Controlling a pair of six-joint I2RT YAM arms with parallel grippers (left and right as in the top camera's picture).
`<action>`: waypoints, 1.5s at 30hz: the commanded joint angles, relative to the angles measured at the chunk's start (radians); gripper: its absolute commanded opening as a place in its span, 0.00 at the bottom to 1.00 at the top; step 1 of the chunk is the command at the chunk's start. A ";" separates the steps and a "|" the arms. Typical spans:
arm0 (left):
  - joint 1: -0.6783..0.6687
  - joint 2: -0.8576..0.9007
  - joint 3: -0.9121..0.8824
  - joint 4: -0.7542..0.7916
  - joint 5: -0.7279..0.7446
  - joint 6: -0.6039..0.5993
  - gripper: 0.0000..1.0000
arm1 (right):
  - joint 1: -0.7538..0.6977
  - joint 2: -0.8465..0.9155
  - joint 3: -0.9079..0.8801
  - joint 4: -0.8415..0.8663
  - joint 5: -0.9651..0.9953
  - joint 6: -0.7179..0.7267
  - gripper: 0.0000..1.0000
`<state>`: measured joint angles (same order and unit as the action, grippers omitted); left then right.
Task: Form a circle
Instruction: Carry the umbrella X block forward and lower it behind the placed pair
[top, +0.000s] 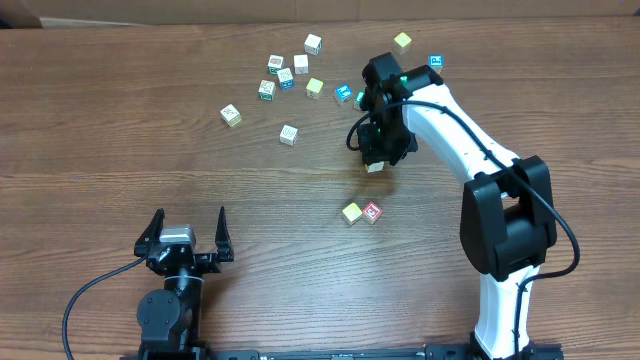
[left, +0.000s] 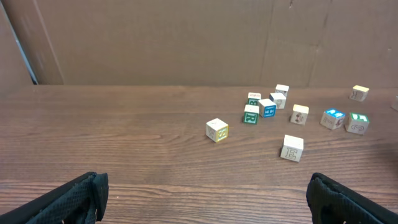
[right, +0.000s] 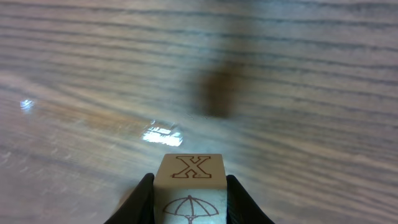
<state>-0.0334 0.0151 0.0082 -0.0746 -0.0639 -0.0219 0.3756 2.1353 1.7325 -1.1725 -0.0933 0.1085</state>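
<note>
My right gripper (top: 376, 160) is shut on a cream cube (top: 375, 167). In the right wrist view that cube (right: 190, 171) shows a brown X on one face and an umbrella on another, clamped between both black fingers (right: 144, 193). It hangs above the wood and casts a dark shadow (right: 215, 93). Nearer the front, two small cubes touch side by side: a cream one (top: 351, 212) and a red-marked one (top: 372, 212). They are the only clump there. My left gripper (top: 189, 220) rests at the front left, open and empty, its fingers (left: 79, 198) wide apart.
Loose cubes lie scattered across the back of the table: a cluster (top: 287, 72) with white, green and blue faces, single pale cubes (top: 231, 115) (top: 288, 134), blue-faced ones (top: 344, 93) (top: 436, 62) and a yellow one (top: 402, 41). A cardboard wall (left: 186, 37) stands behind.
</note>
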 joint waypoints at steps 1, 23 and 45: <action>-0.006 -0.010 -0.003 0.003 0.005 0.018 1.00 | 0.006 -0.013 -0.062 0.032 0.083 0.017 0.23; -0.006 -0.010 -0.003 0.003 0.005 0.018 0.99 | -0.059 -0.013 -0.112 0.163 0.009 -0.039 0.23; -0.006 -0.010 -0.003 0.003 0.005 0.018 1.00 | -0.056 -0.013 -0.112 0.122 0.009 -0.034 0.31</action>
<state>-0.0334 0.0151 0.0082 -0.0746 -0.0639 -0.0219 0.3168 2.1353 1.6234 -1.0451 -0.0761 0.0750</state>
